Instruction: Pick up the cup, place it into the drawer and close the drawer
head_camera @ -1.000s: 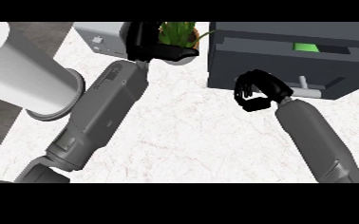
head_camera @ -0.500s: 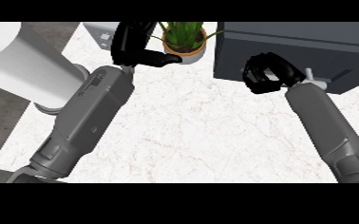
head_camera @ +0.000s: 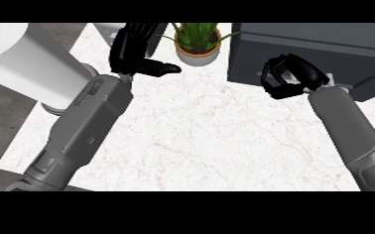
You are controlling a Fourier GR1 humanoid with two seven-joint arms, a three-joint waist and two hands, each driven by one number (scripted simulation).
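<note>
The right hand (head_camera: 291, 77) sat at about two o'clock in the head view, its fingers (head_camera: 275, 82) curled tight into a ball against the front face of the dark grey drawer unit (head_camera: 307, 47). What, if anything, lay inside that curl could not be told; the cup itself was nowhere visible, neither on the desk (head_camera: 212, 139) nor at the drawer. The drawer front read as one flat dark face, with a paler grey band along its top at one o'clock.

The left hand (head_camera: 135, 49) was at eleven o'clock, fingers straight and relaxed and pointing up the view, thumb stuck out sideways toward the potted plant (head_camera: 196, 42) at twelve o'clock, holding nothing. A large white cylinder (head_camera: 33, 69) stood at nine o'clock, beside the left forearm.

Against the picture from a second ago, the green patch that had shown inside the open top of the drawer unit was gone and the unit's top now looked closed over. The right hand had moved from below the unit's front edge up against its face. The plant, earlier half hidden behind the left hand, now stood clear of it.
</note>
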